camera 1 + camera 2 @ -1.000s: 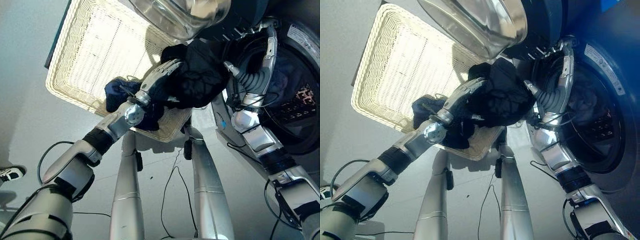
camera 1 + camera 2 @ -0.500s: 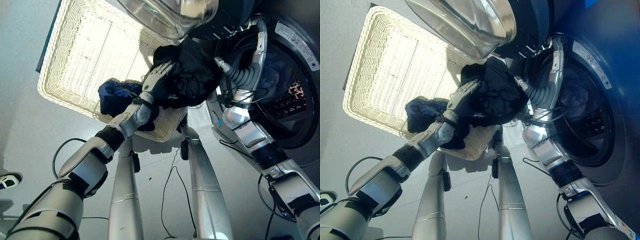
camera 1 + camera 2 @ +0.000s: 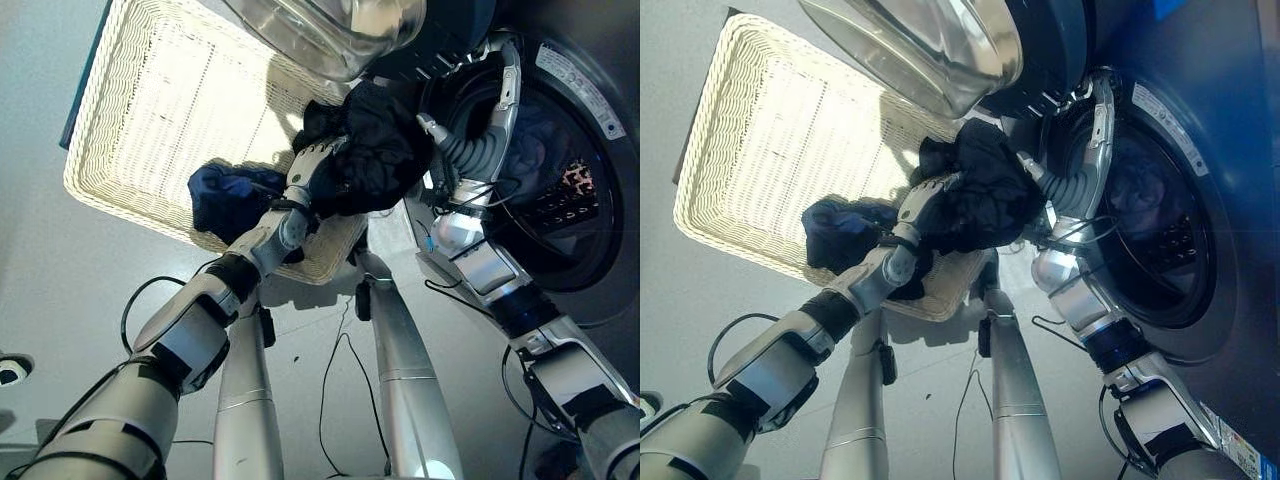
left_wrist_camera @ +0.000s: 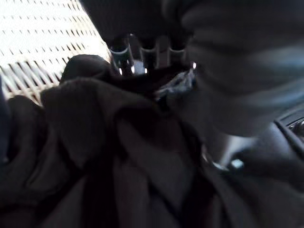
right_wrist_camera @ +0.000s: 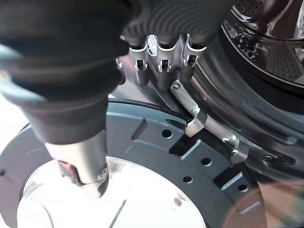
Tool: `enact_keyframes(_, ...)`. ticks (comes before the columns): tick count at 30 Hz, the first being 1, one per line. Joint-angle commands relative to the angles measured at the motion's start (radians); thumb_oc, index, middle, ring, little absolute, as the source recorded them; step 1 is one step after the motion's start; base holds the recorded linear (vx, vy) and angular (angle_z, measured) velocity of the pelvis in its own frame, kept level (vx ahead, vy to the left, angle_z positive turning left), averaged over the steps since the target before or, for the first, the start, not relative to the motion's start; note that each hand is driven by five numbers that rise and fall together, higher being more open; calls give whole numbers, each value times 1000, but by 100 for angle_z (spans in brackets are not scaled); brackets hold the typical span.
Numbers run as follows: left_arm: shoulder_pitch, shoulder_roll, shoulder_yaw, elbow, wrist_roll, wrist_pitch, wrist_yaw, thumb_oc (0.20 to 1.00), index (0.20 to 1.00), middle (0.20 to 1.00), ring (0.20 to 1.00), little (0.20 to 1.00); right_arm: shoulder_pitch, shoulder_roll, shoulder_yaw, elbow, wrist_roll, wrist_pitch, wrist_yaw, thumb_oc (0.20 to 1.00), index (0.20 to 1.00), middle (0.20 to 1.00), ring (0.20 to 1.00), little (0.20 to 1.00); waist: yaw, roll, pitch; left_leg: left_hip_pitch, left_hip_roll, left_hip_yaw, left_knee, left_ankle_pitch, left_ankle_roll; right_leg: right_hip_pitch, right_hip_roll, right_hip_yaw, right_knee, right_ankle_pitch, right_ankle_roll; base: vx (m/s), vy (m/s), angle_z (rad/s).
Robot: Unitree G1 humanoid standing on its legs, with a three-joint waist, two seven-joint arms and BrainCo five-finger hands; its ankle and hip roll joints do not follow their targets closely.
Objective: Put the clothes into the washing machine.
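Black garment (image 3: 375, 150): soft, crumpled, bunched into heavy folds; I see it heaped over the basket's near corner, right at the washer's opening, against my left hand.
Left hand (image 3: 312, 170): silver fingers pressed into the black cloth; in the left wrist view the fingertips (image 4: 142, 59) sink into the folds, so I cannot tell how far they curl.
Right hand (image 5: 159, 59): fingers reach along the door's hinge side, by the grey frame; they are open, not gripping.
Blue garment (image 3: 222, 195): dark blue, rumpled; lies in the basket, just beside my left forearm.
Basket (image 3: 150, 110): pale woven wicker, rectangular, shallow.
Washing machine (image 3: 1200, 230): dark body, round drum opening with clothes dim inside.
Door (image 3: 330, 30): glass bowl, swung open above the basket.
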Motion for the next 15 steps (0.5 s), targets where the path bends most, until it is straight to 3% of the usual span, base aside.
enact_keyframes(1, -33, -55, 9, 46, 44, -18, 0, 200, 200, 200, 200, 200, -7, 30, -13, -44, -28, -4, -34, 1000, 1000, 1000, 1000, 1000, 13, -73, -19, -26, -71, 60, 135, -126, 37, 60, 60, -31, -249, 226, 119, 0, 0, 0)
enact_keyframes(15, -15, -86, 44, 58, -61, -31, 2, 200, 200, 200, 200, 200, -2, 57, -19, -52, -37, -6, -26, 1000, 1000, 1000, 1000, 1000, 12, -75, -19, -25, -74, 58, 133, -127, 39, 60, 61, -29, -254, 232, 122, 0, 0, 0)
